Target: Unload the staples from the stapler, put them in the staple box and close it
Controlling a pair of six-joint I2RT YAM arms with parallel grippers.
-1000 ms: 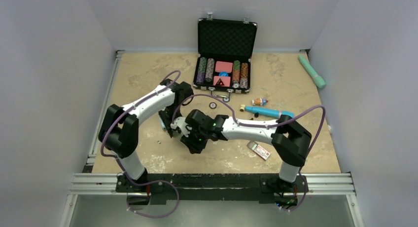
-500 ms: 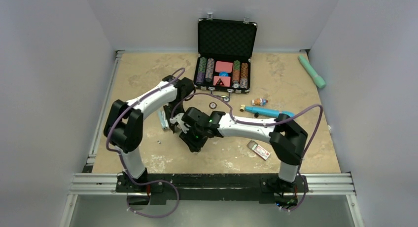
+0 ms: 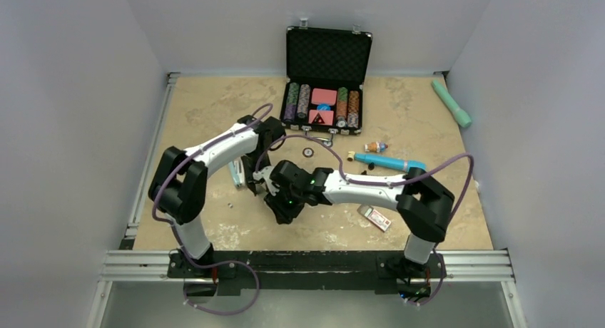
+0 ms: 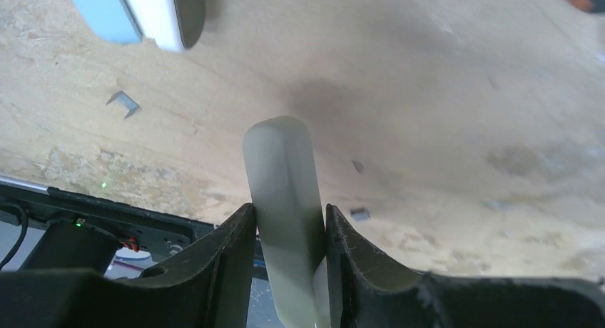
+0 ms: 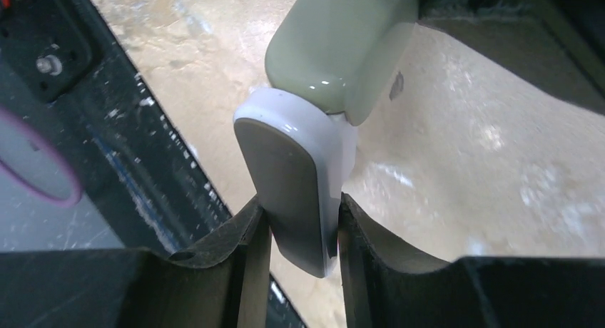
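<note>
Where both grippers meet, the stapler is held.
Left gripper clamps its pale green arm, right gripper its white-grey arm; loose staples on table; poker-chip case behind.

The top view is bright, even and sharp; soft light comes from above, and the arms throw only pale shadows on the desk. In the left wrist view a broad soft shadow lies on the desk, and the fingers of the left hand are dark and out of focus. In the right wrist view the stapler carries small glare spots; the desk behind is blurred, with shiny patches.
</note>
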